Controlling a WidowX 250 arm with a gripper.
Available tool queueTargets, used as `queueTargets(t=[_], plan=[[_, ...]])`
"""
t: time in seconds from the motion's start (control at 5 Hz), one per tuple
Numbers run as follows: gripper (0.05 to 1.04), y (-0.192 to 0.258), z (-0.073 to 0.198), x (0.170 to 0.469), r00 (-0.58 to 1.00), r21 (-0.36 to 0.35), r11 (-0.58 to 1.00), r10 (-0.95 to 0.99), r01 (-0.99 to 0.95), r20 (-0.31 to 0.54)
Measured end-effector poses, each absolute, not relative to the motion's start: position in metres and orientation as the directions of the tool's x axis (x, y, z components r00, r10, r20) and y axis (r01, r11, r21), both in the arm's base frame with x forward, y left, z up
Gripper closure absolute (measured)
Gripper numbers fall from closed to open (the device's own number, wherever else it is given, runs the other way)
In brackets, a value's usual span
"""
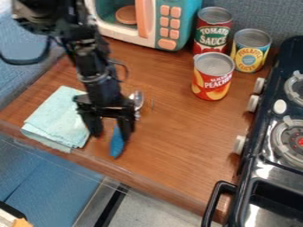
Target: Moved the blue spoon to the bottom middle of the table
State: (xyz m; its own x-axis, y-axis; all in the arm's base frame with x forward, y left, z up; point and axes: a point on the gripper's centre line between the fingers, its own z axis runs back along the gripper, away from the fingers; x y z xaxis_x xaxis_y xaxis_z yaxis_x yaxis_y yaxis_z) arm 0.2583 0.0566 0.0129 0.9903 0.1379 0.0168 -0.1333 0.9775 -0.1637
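Cam view: the spoon [116,142] has a blue handle, kinda wide and rounded at the end, plus a shiny silver metal bowl w/ bright glare on it. It's on the wood table [177,133], L of the middle and not far from the front edge, just beside the pale blue-green cloth [58,119]. Handle end points toward the front edge, bowl's up toward the microwave [168,22] side. Black gripper [111,134] hangs right over it, fingers spread w/ a gap between them, nothing pinched AFAICT. One finger is in front of the spoon, so the part where handle meets metal is mostly hidden, and part of the bowl is tucked behind the gripper too. Can't tell if that finger touches the handle tbh. Top of the arm is cut off, same w/ the top of the microwave, and the stove [269,166] runs out of frame on the R. There's also a tiny thin mark [152,104] on the wood near the bowl, no clue what it is, too small.
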Motion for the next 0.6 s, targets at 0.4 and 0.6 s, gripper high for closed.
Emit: queueTargets(t=[0.4, 0.6], plan=[[0.084, 0.038, 0.027, 0.257, 0.998, -0.191, 0.981, 0.016, -0.003, 0.063], [0.084, 0.009, 0.050, 0.262, 0.989, -0.210, 0.972, -0.077, 0.103, 0.125]])
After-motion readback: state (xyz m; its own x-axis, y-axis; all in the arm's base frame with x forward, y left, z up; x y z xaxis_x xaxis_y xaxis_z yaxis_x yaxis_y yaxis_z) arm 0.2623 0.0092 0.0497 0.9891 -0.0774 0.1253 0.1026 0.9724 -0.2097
